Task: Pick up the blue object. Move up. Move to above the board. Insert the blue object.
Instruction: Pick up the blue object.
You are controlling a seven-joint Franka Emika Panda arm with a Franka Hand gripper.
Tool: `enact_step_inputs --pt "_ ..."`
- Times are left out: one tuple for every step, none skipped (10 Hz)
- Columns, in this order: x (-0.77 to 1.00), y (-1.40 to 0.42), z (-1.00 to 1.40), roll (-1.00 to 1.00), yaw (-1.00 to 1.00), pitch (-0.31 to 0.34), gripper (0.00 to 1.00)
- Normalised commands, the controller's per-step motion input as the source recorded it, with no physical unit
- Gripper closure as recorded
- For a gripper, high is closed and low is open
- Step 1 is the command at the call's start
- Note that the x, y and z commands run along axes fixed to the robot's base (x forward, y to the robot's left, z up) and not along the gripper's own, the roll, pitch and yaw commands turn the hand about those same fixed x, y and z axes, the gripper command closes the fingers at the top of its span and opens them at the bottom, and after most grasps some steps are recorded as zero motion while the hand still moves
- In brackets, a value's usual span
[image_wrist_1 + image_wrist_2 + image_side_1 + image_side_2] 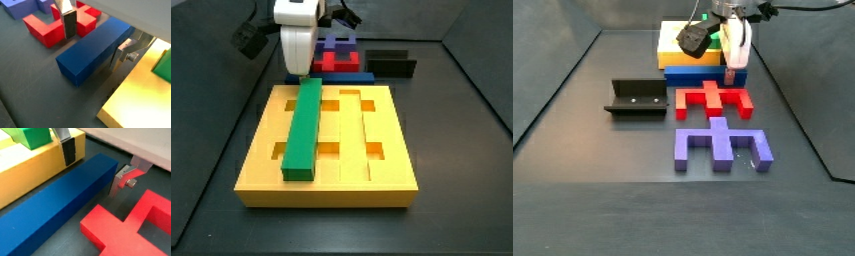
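The blue object (93,50) is a long royal-blue bar lying on the floor a small gap away from the end of the yellow board (140,95). It shows in both wrist views (60,203) and both side views (345,76) (700,75). My gripper (97,39) is open and low over the bar, one finger on each long side. It also shows in the wrist view (95,165) and the side views (299,68) (732,68). One finger (69,25) stands on the red piece's side, the other (123,178) beyond the bar. The board (345,150) carries a green bar (305,130) in one groove.
A red notched piece (714,100) lies right beside the blue bar, close to one finger (133,223). A purple-blue notched block (720,148) lies beyond it. The dark fixture (636,98) stands off to the side. Dark walls enclose the floor.
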Motion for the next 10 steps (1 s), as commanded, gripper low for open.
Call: enact_step_inputs --pt "0.00 0.00 -0.26 0.00 -0.04 0.000 0.00" --pt "-0.03 0.00 -0.01 0.00 -0.07 0.000 0.00" --pt "-0.08 0.00 -0.06 0.00 -0.07 0.000 0.00" --pt "-0.06 0.00 -0.06 0.00 -0.04 0.000 0.00" --pt "-0.14 0.00 0.00 -0.01 -0.16 0.000 0.00" --pt "-0.29 0.00 0.00 -0.01 -0.25 -0.003 0.00" --pt "-0.13 0.00 -0.03 0.00 -0.16 -0.016 0.00" --pt "-0.13 0.00 -0.06 0.00 -0.16 -0.013 0.00" --pt "-0.01 0.00 -0.06 0.00 -0.08 -0.010 0.00" --pt "0.03 0.00 -0.18 0.00 0.00 0.000 0.00"
